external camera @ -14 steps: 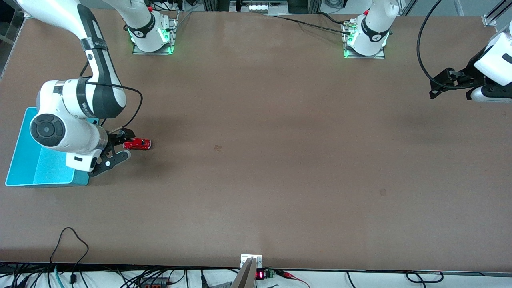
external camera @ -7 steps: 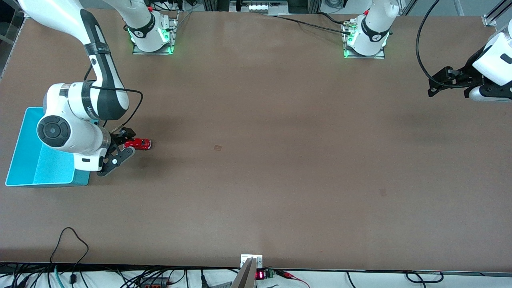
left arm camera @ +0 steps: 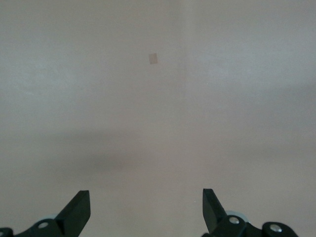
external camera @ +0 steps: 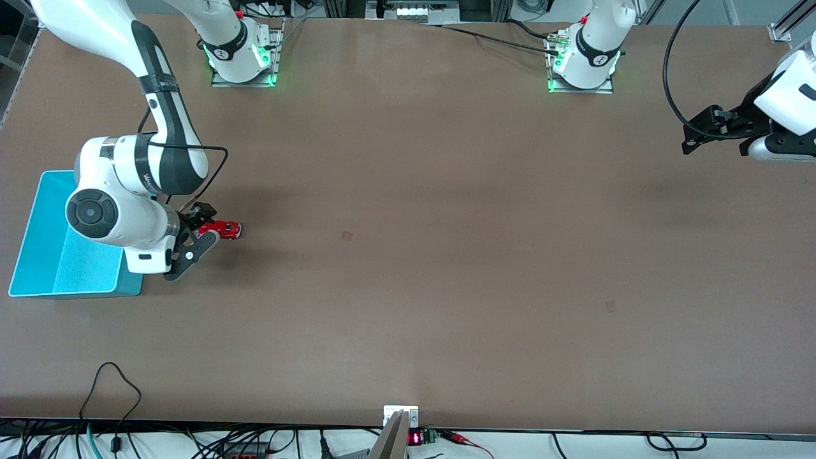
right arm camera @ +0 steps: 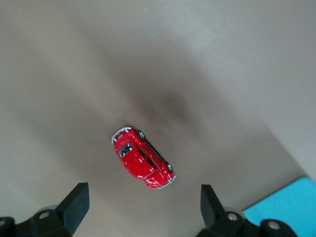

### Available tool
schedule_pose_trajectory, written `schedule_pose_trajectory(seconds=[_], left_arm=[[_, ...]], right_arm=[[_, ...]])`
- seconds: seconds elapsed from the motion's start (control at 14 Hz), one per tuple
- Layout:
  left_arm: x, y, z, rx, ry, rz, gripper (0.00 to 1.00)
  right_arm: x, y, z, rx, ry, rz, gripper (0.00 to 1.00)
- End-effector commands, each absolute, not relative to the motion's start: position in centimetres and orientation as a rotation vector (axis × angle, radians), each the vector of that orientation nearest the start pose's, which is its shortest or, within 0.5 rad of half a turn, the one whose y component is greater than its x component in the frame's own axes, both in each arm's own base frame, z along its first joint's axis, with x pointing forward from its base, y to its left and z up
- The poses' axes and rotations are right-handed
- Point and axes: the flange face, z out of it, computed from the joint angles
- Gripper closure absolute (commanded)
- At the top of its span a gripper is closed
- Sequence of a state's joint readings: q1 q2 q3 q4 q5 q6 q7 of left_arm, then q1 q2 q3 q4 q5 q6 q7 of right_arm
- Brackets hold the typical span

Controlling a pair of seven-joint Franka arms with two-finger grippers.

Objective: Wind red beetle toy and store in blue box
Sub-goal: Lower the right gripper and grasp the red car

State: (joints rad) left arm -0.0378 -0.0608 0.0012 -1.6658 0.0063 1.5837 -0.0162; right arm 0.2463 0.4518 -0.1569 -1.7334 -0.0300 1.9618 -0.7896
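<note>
the red beetle toy [external camera: 222,229] sits on the table beside the blue box [external camera: 38,242], neither gripped nor stored. the right gripper [external camera: 199,231] hovers spread over it; the left gripper [external camera: 707,131] waits spread, well apart. winding and boxing remain, by my judgement

Red beetle toy [external camera: 223,229]: glossy, upright on its wheels, left of frame centre, just beside blue box [external camera: 38,255]: cyan, open-topped, at left edge, part hidden

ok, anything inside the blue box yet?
Nothing on the visible floor of the blue box; the right arm covers part of it. The red toy car sits on the table beside it.
</note>
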Motion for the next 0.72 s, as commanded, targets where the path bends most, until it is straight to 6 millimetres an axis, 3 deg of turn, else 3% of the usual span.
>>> schedule_pose_trajectory(seconds=[0.0,0.07,0.21,0.5,0.64], left_arm=[[53.6,-2.0,62.0,-3.147,0.017,0.027,0.0],[53.6,-2.0,62.0,-3.147,0.017,0.027,0.0],[53.7,-2.0,61.9,-3.147,0.017,0.029,0.0],[53.7,-2.0,61.9,-3.147,0.014,0.029,0.0],[53.7,-1.9,61.9,-3.147,0.012,0.032,0.0]], right_arm=[[63.1,4.5,28.4,-2.64,-1.638,0.325,0.0],[62.9,4.0,27.6,-2.578,-1.73,0.297,0.0],[61.5,3.6,25.8,-2.523,-1.729,0.305,0.0],[58.9,4.5,22.4,-2.493,-1.802,0.212,0.0],[58.4,5.3,21.7,-2.487,-1.82,0.185,0.0]])
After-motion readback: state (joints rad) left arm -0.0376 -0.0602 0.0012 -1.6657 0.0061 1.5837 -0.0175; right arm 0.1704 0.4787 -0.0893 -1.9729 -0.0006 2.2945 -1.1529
